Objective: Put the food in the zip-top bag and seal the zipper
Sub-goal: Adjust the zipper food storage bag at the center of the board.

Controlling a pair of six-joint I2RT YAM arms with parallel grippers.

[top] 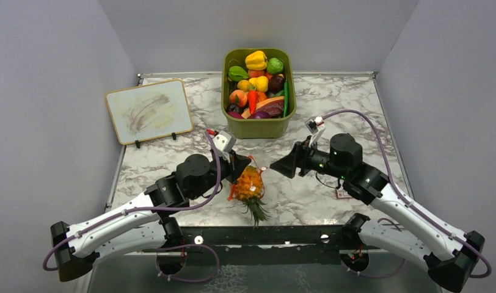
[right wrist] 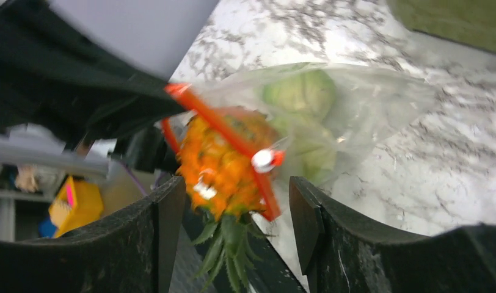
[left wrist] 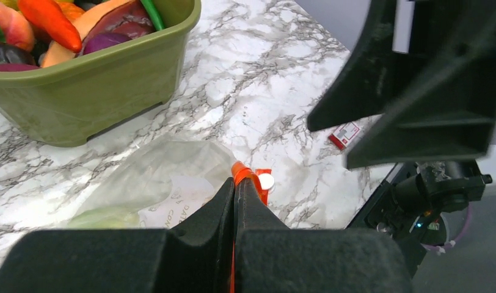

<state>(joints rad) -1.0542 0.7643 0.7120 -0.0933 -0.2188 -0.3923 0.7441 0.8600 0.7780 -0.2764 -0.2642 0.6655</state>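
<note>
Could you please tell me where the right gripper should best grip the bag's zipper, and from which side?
Probably the white slider on the zipper, approached from the right, jaws straddling the strip: it stands proud, and the left gripper pins the other end.

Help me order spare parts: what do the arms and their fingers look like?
Both the left arm and right arm have white link shells, black round joints and a purple cable looping along them. The fingers are matte black, blocky and wedge-shaped.
</note>
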